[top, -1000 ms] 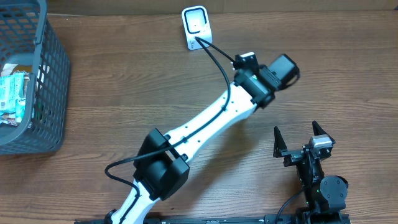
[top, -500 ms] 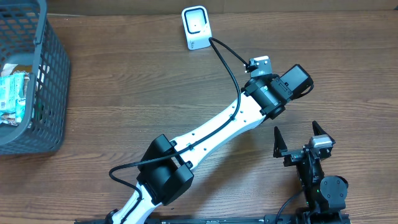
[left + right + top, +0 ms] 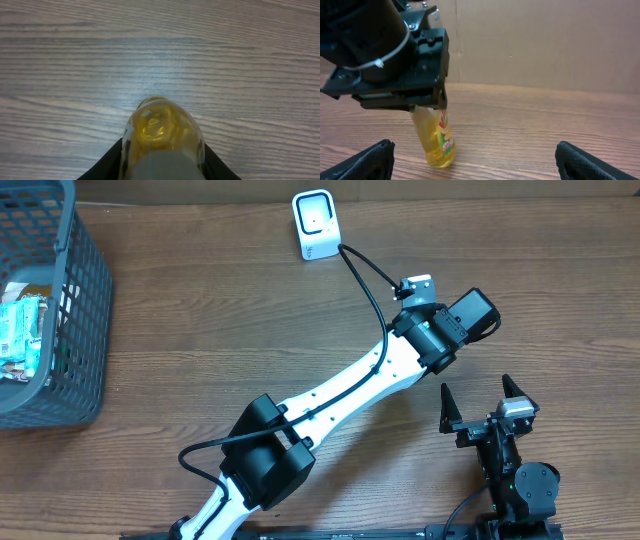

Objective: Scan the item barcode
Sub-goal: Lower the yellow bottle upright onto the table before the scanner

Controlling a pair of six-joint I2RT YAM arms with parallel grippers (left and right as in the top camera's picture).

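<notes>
Two-arm table rig, white and black.
Left arm (image 3: 370,375): white flat-sided links, boxy black joint housings (image 3: 268,463), a black cable (image 3: 365,283) looping alongside, a small grey camera block (image 3: 417,284) at the wrist, and a white zip tie (image 3: 380,61) round the black cylindrical motor. Right arm (image 3: 510,460): all black, with a silver block (image 3: 517,408) and a right gripper (image 3: 478,394) of two pointed black fingers (image 3: 447,404).
</notes>
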